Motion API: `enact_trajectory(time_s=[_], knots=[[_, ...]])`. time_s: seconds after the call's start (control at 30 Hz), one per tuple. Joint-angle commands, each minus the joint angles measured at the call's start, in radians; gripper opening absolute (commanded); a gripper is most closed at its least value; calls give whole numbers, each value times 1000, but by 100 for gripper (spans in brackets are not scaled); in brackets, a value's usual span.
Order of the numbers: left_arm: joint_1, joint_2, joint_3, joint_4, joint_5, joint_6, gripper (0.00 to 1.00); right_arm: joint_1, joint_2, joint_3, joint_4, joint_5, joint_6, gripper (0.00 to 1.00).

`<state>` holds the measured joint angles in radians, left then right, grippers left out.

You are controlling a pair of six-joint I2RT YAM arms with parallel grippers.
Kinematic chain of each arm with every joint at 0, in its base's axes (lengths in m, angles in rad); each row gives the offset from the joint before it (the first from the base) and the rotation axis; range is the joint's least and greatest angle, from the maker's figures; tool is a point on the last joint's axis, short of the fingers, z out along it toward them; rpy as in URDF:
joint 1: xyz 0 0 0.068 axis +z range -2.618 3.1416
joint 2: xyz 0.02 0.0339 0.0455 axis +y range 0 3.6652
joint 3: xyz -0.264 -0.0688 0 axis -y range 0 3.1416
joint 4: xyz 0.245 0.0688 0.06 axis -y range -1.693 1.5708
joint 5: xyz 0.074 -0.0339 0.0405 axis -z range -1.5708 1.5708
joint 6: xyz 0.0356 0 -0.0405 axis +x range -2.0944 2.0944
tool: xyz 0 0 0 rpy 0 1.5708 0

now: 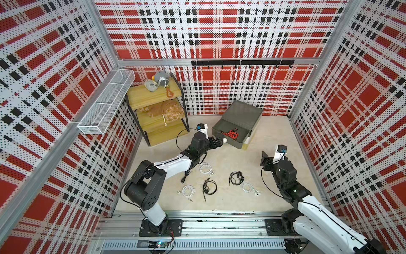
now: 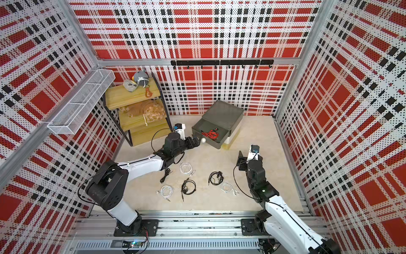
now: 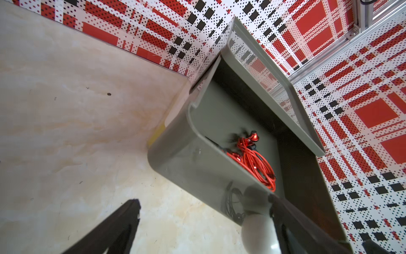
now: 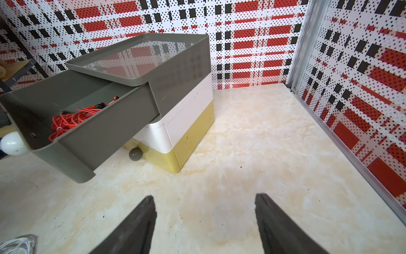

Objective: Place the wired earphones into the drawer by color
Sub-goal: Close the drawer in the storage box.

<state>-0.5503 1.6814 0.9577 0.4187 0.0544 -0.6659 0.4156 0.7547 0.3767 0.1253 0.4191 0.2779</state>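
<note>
My left claw [image 3: 204,204] is wide open, empty, one finger [image 3: 290,220] at the knob [image 3: 257,228]; right claw [image 4: 205,198] open, empty. Red earphones [image 3: 257,162] in drawer [image 3: 186,158], other earphones [image 1: 209,185] on bench [image 1: 232,158]. An off-centre push could skew it.

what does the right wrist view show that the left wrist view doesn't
Only the right wrist view: the right gripper, open, the dark ball knob of a lower drawer, and a white earphone coil at the picture's edge. Only the left wrist view: the left gripper, open, with the white ball knob between its fingers. Both: the grey top drawer pulled out, the red earphones inside it, and that white knob.
</note>
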Motion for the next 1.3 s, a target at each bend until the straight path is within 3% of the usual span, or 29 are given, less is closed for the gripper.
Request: enact_trajectory(time_s=[0.0,1.27], knots=[[0,30,36,9,11,9,99,-6,-18,-7,8,-2,-5,77],[-14,305,360,-21,63,-12,99,-11,-48,-9,1,11,-14,77]])
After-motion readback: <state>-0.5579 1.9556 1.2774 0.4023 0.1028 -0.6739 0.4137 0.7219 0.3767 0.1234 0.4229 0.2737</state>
